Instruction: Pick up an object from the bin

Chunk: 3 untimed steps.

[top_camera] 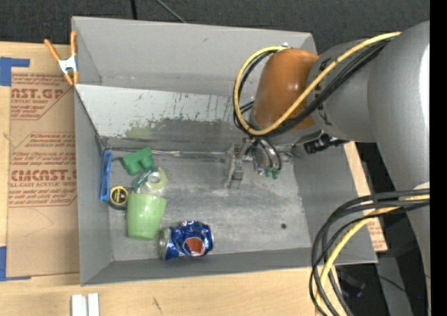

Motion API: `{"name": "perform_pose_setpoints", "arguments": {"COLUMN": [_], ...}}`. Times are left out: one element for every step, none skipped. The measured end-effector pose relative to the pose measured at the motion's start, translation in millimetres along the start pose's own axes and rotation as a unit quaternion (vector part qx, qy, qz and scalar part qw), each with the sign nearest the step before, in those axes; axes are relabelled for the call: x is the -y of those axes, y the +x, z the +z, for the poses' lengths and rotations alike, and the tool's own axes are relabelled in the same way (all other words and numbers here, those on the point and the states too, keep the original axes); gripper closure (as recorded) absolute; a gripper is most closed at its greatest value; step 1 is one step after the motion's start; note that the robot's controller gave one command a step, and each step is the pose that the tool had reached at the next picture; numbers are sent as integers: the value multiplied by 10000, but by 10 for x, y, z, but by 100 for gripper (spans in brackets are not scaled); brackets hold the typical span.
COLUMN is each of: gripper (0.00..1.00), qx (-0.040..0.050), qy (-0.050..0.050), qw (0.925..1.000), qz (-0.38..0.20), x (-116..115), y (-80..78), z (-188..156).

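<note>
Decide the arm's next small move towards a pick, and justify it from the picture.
Probably shift towards the view's lower left, over the crushed blue can. The gripper, jaws apart, hangs over bare floor of the bin, while the things all lie at the left; the can reaches furthest right.

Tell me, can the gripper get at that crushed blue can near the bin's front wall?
Probably yes. Bare bin floor lies between the gripper and the crushed blue can. Nothing rests on the can, and only the pale green cup sits beside it. The close wall may crowd it.
</note>
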State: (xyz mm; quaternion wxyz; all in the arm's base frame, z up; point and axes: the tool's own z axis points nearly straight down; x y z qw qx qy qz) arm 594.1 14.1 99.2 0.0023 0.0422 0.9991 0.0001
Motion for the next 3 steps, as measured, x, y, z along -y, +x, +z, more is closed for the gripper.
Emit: {"name": "perform_pose_setpoints", "arguments": {"gripper": [100, 100, 100], "qx": [-2, 5, -3], "qy": [1, -1, 2], "qw": [10000, 10000, 10000], "qz": [-1, -2, -1], "x": [-4, -9, -12], "y": [-8, -23, -31], "z": [-178, -471, -544]}}
